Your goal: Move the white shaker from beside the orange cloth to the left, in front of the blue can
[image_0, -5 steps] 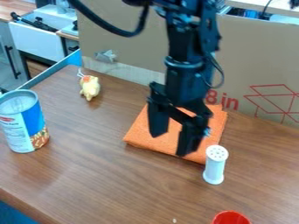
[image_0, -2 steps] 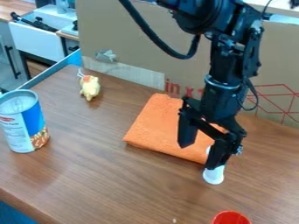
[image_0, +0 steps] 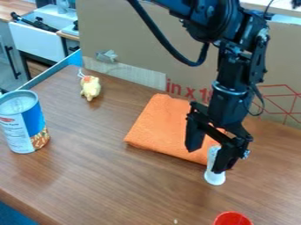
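Brown wood-grain tabletop with a black robot gripper open at an upright white container, right of centre.
The gripper hangs from an arm that enters at the top, right of centre; its two fingers are spread wide and have hold of nothing. The finger on the right hides part of the slender container; whether they touch cannot be told. Just beyond the container, a folded orange cloth lies flat, partly behind the gripper. At the near edge of the view, toward the right, is part of a red cup. A blue and white can stands at the left, and a small yellow toy sits at the far left, near a cardboard panel along the far side.
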Controlling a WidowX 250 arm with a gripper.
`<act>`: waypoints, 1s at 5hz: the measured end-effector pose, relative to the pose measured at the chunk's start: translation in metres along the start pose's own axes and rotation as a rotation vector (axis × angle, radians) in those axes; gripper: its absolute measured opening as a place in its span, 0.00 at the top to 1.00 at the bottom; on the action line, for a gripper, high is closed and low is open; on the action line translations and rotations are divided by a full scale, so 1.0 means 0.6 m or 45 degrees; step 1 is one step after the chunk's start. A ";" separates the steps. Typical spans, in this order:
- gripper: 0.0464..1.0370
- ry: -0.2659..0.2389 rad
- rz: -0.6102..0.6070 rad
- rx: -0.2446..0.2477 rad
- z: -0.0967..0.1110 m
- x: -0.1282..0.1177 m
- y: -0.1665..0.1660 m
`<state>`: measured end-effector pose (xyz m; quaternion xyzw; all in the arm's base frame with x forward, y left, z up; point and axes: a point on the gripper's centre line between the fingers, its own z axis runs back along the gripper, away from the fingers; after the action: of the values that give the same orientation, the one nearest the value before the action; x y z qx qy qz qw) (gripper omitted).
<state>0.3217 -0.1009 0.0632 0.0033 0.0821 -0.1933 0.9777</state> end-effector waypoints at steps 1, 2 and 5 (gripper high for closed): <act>0.04 0.014 -0.044 -0.032 -0.006 0.005 -0.006; 0.04 0.001 -0.062 -0.052 -0.006 0.008 -0.009; 0.45 -0.017 -0.029 -0.048 -0.018 0.020 -0.009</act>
<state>0.3287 -0.1102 0.0510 -0.0174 0.0792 -0.2028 0.9758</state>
